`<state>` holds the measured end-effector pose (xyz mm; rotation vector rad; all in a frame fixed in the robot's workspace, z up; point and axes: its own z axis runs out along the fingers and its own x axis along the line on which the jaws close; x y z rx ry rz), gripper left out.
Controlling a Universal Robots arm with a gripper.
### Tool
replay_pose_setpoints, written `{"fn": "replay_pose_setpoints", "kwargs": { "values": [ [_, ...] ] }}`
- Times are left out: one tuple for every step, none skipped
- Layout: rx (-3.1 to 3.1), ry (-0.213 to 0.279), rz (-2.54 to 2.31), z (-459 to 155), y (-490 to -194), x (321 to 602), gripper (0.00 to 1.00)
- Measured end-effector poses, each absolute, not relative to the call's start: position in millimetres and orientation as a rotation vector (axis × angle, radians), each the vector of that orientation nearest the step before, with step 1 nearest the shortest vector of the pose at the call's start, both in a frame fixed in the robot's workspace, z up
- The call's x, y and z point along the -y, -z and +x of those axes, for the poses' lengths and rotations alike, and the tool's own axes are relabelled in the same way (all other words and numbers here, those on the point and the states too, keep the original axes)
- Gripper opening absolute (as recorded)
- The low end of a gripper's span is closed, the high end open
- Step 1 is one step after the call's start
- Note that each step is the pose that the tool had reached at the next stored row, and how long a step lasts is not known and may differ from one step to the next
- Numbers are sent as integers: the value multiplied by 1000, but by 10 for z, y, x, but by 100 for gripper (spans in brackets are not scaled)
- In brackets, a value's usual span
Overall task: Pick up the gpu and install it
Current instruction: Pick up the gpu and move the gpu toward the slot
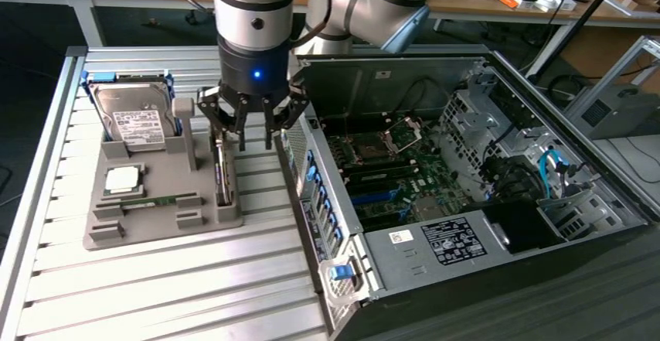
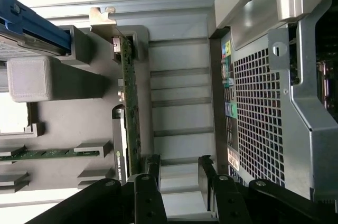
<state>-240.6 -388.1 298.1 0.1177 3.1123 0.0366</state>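
The gpu (image 1: pixel 222 175) stands on edge in a slot along the side of the grey holder (image 1: pixel 154 229) nearest the computer case. In the wrist view the gpu (image 2: pixel 130 102) is a thin green board with a silvery end bracket (image 2: pixel 103 17). My gripper (image 1: pixel 256 136) hangs open just above the gpu's far end, holding nothing. Seen from the wrist, the gripper (image 2: pixel 179 168) is offset from the card: one finger (image 2: pixel 153 167) is right beside the board's edge, and the gap between the fingers lies over the table slats toward the case.
The holder also carries a hard drive (image 1: pixel 134 117), a processor chip (image 1: pixel 124 179) and a memory stick (image 1: pixel 157 201). The open computer case (image 1: pixel 433 171) lies at the exterior view's right, its perforated rear panel (image 2: pixel 261 102) close to the gripper. Ribbed table surface (image 1: pixel 154 294) lies in front.
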Motion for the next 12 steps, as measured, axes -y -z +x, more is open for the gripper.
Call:
{"fn": "replay_pose_setpoints", "kwargs": {
  "values": [
    [-3112, -37, 118, -2409, -2978, 3881, 42],
    [-3112, -37, 118, -2412, -2975, 3881, 42],
    [-3112, -37, 118, -2415, -2972, 3881, 42],
    [-3112, -37, 118, -2420, -2969, 3881, 42],
    [-3112, -37, 118, -2428, -2964, 3881, 42],
    [-3112, -37, 117, -2435, -2960, 3881, 42],
    [-3112, -37, 118, -2445, -2956, 3881, 42],
    [-3112, -37, 118, -2452, -2951, 3881, 42],
    [-3112, -36, 118, -2464, -2947, 3881, 42],
    [-3112, -37, 118, -2471, -2944, 3881, 42],
    [-3112, -36, 118, -2484, -2940, 3881, 42],
    [-3112, -36, 118, -2501, -2936, 3880, 42]
  ]
}}
